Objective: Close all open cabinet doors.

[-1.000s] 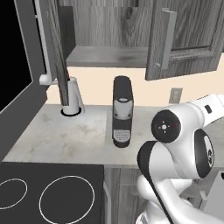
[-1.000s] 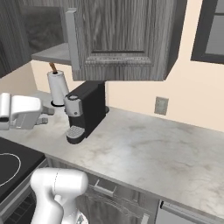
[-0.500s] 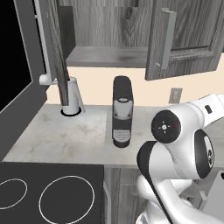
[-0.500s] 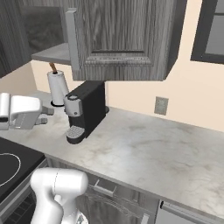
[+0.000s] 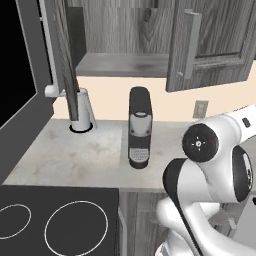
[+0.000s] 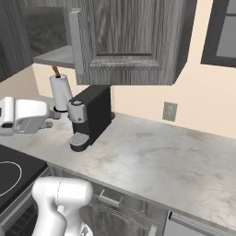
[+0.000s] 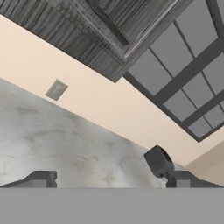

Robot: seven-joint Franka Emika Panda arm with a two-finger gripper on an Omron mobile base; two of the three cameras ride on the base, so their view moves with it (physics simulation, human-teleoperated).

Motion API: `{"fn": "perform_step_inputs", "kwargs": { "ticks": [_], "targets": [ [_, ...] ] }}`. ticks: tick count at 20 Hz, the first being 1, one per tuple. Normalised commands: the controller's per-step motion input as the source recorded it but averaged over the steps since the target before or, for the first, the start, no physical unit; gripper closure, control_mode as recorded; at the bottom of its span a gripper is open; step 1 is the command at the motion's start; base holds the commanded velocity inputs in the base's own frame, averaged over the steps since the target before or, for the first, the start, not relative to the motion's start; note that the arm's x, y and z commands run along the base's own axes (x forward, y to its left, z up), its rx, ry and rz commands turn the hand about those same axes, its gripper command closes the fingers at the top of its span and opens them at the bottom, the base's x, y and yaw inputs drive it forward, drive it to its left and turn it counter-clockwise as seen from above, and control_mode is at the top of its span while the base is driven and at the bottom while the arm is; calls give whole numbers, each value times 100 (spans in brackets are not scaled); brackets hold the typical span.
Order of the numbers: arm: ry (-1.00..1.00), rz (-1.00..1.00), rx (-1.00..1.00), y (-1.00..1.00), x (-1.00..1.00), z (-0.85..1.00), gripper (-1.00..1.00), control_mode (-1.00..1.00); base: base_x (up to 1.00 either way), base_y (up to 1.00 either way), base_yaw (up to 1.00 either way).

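So on the far left of the left base view there's a cabinet door, the left door (image 5: 59,47), swung right out toward the camera, edge-on, with the open shelf (image 5: 125,65) behind it. Just under it a paper towel roll (image 5: 81,109) stands upright on the tabletop (image 5: 75,155), back near the wall. Down in the near left corner is a black cooktop (image 5: 55,220) with white ring markings. Middle of the tabletop has a black coffee machine (image 5: 139,127), upright, well apart from the towel roll. Above and to the right of it hangs the right door (image 5: 212,42), also open, angled out from the cabinet with its vertical bar handle (image 5: 189,44) on the left edge. Below that door there's a wall outlet (image 5: 200,108) on the cream wall. In the right base view that same right door (image 6: 126,41) sticks out over the coffee machine (image 6: 90,115), and the white hand sits far left over the tabletop edge, level with the machine. Further right is the outlet (image 6: 169,111) and a dark framed window (image 6: 222,32). The hand view looks across the tabletop (image 7: 52,131) at the wall, rolled sideways, with the cabinet underside up top and the window (image 7: 183,74) on the right. The gripper (image 7: 103,173) shows two dark fingertips (image 7: 158,161) set well apart with nothing between them, so it's spread wide and not touching either door.
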Motion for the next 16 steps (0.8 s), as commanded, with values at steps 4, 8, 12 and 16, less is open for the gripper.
{"fn": "perform_step_inputs", "kwargs": {
  "ticks": [4, 8, 12, 16],
  "targets": [
    [-16, 15, 0, -26, 0, 0, -100, -100, 0, 0, 0],
    [-20, 21, 0, -30, -4, 0, -100, -100, 0, 0, 0],
    [-22, 28, -2, -32, -24, 2, -100, -100, 0, 0, 0],
    [-12, 28, -2, -26, -14, 6, -100, -100, 0, 0, 0]
  ]
}}
